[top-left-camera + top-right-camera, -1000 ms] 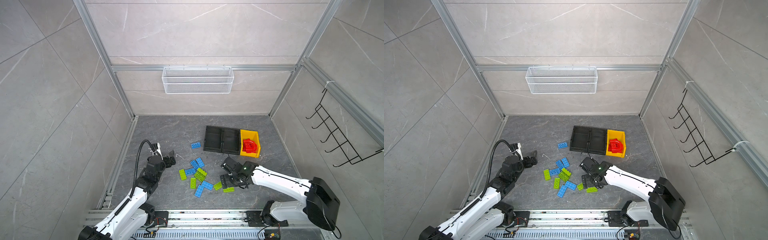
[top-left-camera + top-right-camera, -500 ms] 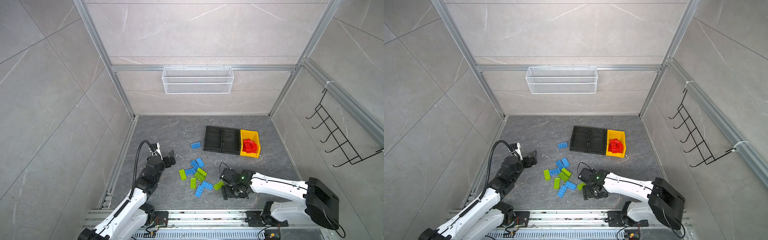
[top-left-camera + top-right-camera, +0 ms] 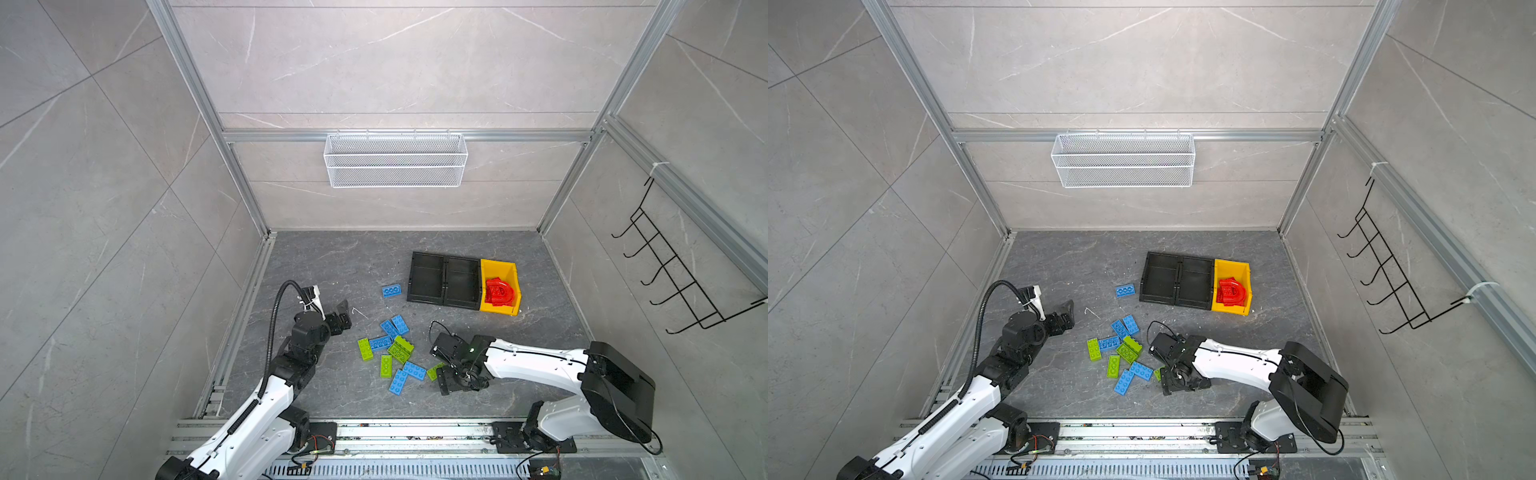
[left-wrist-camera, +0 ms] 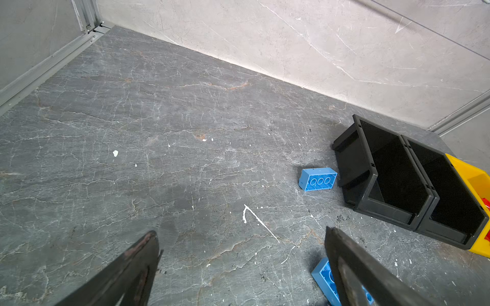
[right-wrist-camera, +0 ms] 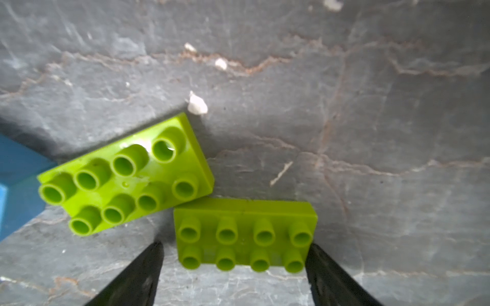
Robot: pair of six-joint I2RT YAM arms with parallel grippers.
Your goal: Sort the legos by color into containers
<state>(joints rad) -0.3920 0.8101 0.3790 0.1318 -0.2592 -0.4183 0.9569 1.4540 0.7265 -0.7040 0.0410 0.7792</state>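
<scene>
Several blue and green legos [image 3: 390, 353] lie scattered mid-floor in both top views. One blue lego [image 3: 391, 290] [image 4: 317, 180] sits apart beside two black bins [image 3: 444, 280]. A yellow bin [image 3: 498, 266] holds red legos [image 3: 500, 291]. My right gripper [image 5: 233, 247] [image 3: 442, 370] is low on the floor, open. Its jaws straddle a green lego [image 5: 245, 235], with a gap on one side. A second green lego [image 5: 124, 174] touches its corner. My left gripper [image 4: 241, 231] [image 3: 343, 313] is open over bare floor, and a blue lego [image 4: 324, 280] lies half hidden behind one finger.
A white wire basket [image 3: 395, 166] hangs on the back wall and a black hook rack [image 3: 673, 282] on the right wall. An aluminium rail [image 3: 415, 432] runs along the front edge. A blue lego [image 5: 16, 180] lies beside the second green one.
My right gripper has come forward and down from beside the pile and now straddles a green lego on the floor. The left arm has not moved.
</scene>
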